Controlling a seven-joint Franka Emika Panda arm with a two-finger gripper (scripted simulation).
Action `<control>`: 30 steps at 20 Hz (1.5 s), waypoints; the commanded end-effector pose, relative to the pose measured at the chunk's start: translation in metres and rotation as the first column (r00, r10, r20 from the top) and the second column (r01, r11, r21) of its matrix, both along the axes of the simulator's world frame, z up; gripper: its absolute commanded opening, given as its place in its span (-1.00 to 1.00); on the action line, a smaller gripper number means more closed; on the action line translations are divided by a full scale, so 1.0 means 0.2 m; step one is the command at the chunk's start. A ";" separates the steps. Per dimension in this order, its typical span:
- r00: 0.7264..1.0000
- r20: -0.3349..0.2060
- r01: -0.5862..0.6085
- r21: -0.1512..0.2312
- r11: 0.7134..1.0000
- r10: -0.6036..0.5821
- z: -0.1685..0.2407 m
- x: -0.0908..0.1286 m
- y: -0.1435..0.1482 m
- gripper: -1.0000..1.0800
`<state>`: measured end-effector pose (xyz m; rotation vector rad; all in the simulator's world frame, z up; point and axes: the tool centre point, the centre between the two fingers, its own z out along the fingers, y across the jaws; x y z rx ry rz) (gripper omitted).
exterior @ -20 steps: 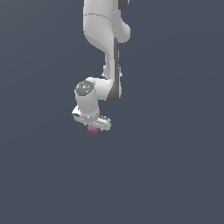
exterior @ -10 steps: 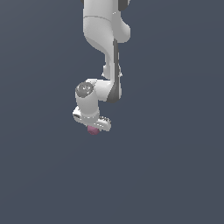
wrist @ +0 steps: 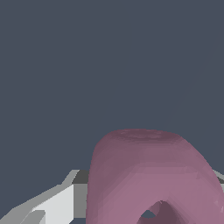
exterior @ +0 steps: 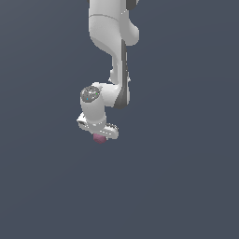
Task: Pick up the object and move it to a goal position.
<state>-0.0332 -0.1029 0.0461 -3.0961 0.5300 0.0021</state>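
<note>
- The object (exterior: 99, 138), a dull pink-maroon lump, is sitting directly under the white jaws (exterior: 99, 136), and only its lower part is peeking out below them in the exterior view.
- In the wrist view the object (wrist: 153, 179) is filling the near field as a matte rounded mass with a dark dimple at its near edge; its rounded far outline is standing clear against plain slate-grey.
- The jaws are pinching the object: a white and grey finger (wrist: 57, 203) is lying flush against one flank, and a sliver of the other finger is showing at the opposite flank.
- Whether the object is touching any surface below cannot be told; no desk edge or shadow is showing beneath it.
- The arm (exterior: 112, 51) is reaching down from the upper edge of the exterior view, bending at the wrist just above the jaws.
- All around the jaws, on either side and below, the same even grey background is spreading out to the frame edges, with nothing near the object's outline.
</note>
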 end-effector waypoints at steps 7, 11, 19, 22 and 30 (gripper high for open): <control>1.000 0.001 0.000 0.000 1.000 0.000 0.21 0.00 0.02 -1.00; 1.000 0.001 0.001 0.000 1.000 -0.001 0.39 0.00 0.04 -1.00; 1.000 0.001 0.001 -0.001 1.000 -0.001 0.84 0.01 0.08 -1.00; 1.000 0.001 0.001 -0.001 1.000 -0.001 1.01 0.01 0.09 -1.00; 1.000 0.001 0.002 -0.002 1.000 -0.002 1.45 0.02 0.13 -1.00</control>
